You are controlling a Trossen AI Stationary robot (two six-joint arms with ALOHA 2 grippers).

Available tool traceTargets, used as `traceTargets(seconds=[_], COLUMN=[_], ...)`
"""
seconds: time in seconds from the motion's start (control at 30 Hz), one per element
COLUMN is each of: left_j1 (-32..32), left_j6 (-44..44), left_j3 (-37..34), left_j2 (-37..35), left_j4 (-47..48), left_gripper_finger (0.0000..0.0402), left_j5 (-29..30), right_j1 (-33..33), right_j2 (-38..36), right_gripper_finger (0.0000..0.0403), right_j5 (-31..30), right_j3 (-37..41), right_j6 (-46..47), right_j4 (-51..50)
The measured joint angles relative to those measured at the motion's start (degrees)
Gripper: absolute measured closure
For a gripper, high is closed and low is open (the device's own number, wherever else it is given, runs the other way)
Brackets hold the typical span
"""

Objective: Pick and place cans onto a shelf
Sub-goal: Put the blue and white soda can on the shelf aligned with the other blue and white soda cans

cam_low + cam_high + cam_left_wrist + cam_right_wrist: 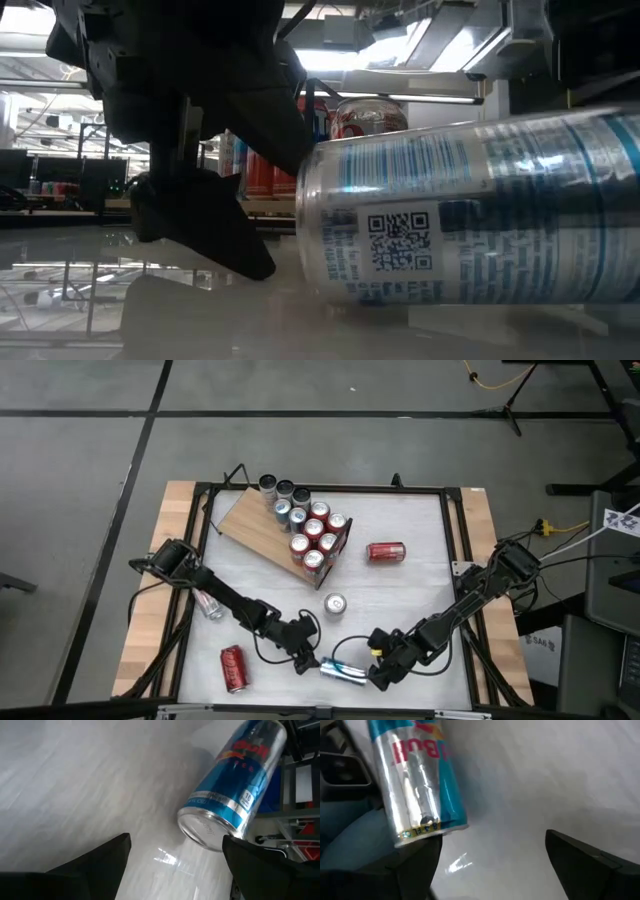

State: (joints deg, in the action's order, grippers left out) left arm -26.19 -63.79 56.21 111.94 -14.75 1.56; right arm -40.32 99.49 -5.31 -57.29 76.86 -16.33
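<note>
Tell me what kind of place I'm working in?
Probably a robotics lab or test room: a framed white table on bare grey floor, a yellow cable and stand legs nearby, and cans staged on a wooden shelf.

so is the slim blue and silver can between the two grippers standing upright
No, the slim blue and silver can lies on its side on the white tabletop, as the high view shows.

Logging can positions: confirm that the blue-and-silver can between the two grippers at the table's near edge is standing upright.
Not upright. The high view shows the blue-and-silver can lying on its side, between the left gripper and right gripper at the near edge.
</note>
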Motion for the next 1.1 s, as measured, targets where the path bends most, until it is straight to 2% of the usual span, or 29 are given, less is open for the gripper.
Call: traceTargets(seconds=[0.63,1.1], left_j1=[1.2,2.2], left_j6=[-0.2,-0.4], left_j3=[0.0,0.0], left_j2=[0.1,0.0], left_j4=[0.8,1.7], left_gripper_finger=[0.0077,0.0077], left_j5=[0.0,-1.3], right_j1=[0.0,0.1], right_j2=[-0.2,-0.4], right_gripper_finger=[0.0052,0.0052], right_j5=[0.2,-2.2], right_j3=[-5.5,-7.4], right_j6=[-1.1,-2.4], right_j4=[0.3,0.3])
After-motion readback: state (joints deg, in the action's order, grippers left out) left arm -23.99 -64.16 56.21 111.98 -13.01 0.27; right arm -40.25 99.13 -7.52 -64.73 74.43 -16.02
